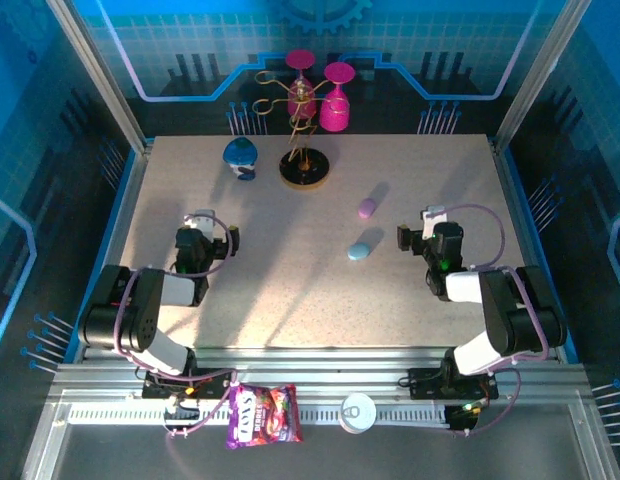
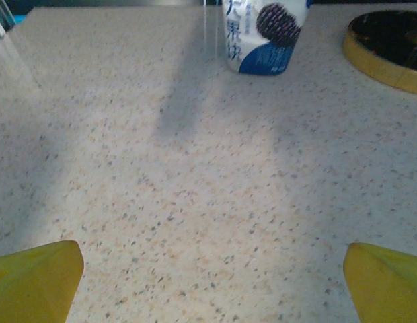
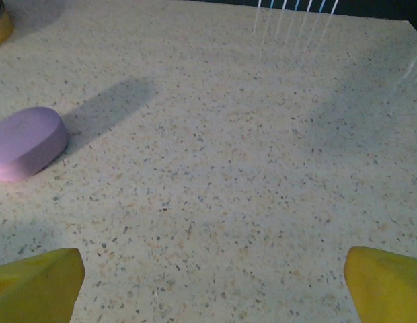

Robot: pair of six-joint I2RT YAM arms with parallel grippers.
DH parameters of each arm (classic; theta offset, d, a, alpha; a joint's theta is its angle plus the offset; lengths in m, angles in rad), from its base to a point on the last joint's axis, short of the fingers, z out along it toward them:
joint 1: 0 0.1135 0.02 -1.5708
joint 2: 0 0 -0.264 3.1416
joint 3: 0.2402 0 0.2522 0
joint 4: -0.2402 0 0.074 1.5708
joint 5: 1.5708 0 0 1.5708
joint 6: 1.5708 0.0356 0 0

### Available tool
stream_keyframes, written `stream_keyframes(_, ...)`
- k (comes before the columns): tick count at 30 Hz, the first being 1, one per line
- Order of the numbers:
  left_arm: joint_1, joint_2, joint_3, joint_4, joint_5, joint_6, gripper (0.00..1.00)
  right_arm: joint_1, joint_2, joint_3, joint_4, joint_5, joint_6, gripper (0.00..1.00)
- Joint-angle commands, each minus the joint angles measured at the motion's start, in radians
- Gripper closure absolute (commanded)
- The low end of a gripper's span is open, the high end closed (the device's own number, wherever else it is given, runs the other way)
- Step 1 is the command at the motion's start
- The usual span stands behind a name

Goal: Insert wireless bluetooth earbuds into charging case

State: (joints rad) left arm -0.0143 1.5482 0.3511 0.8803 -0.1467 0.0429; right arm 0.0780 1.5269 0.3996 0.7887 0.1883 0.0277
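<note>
Two closed pebble-shaped cases lie right of centre on the speckled table: a purple case (image 1: 366,207) (image 3: 27,142) and, nearer me, a pale blue case (image 1: 364,245). No earbuds are in view. My left gripper (image 1: 202,232) (image 2: 212,282) hovers on the left side, open, its yellow fingertips (image 2: 37,279) wide apart over bare table. My right gripper (image 1: 428,228) (image 3: 212,282) sits right of the blue case, open, with nothing between its yellow fingertips (image 3: 383,282). The purple case lies ahead and left of it.
A blue-and-white yogurt cup (image 1: 241,157) (image 2: 266,33) and a gold-wire glass rack on a black disc (image 1: 304,167) (image 2: 390,47) holding two pink glasses (image 1: 335,98) stand at the back. A snack bag (image 1: 262,415) and white lid (image 1: 358,411) lie on the near rail.
</note>
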Motion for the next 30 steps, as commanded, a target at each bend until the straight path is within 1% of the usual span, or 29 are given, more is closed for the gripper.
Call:
stream_keyframes(1,0.011,0.001,0.034,0.037,0.059,-0.05,0.01,-0.018,0.011,-0.018,0.128,-0.06,-0.009,0.0)
stream_keyframes(30,0.01,0.004,0.035,0.036,0.066,-0.042,0.01,-0.018,0.013,-0.018,0.132,-0.059,-0.011,0.0)
